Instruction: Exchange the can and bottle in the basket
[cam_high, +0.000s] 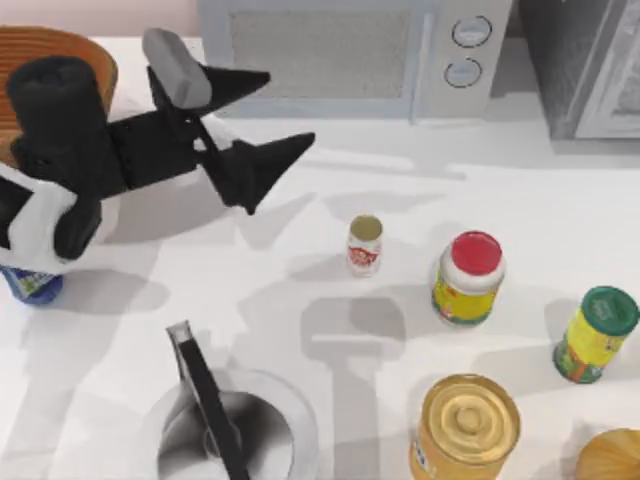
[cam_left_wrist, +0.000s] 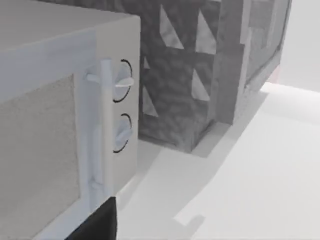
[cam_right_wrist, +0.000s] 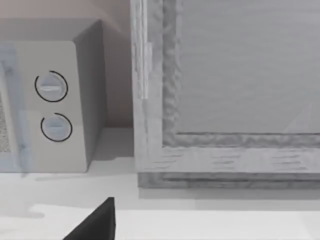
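The left claw (cam_high: 268, 118) hangs over the back left part of the white tabletop (cam_high: 300, 260), its two dark fingers spread wide apart and holding nothing; the tips point toward the top view's right, one near the front of the microwave (cam_high: 350, 55), the other lower, over bare surface. Behind the arm, at the far left corner, an arc of the basket (cam_high: 60, 45) rim shows, orange-brown and cut off by the top view's edge (most of it is hidden under the arm). The bottle (cam_high: 32, 285) stands at the left edge of the tabletop, just below the arm's white body, with its blue lower part visible; whether it touches the basket cannot be told.

The can (cam_high: 365, 245) stands upright near the middle of the tabletop, apart from everything, with open surface on all sides. To its right stands a red-capped yellow jar (cam_high: 468, 278), farther right a green-capped yellow bottle (cam_high: 596, 333) near the right edge, and nearer the front a large gold-lidded tin (cam_high: 466, 428). A round white bowl-like vessel (cam_high: 232, 430) with a dark handle sits at the front edge, left of centre.

A dark fingertip of the right claw (cam_right_wrist: 95, 222) shows in the right wrist view, facing the microwave dials and a grey cabinet (cam_right_wrist: 225, 100); how far it is open cannot be told.
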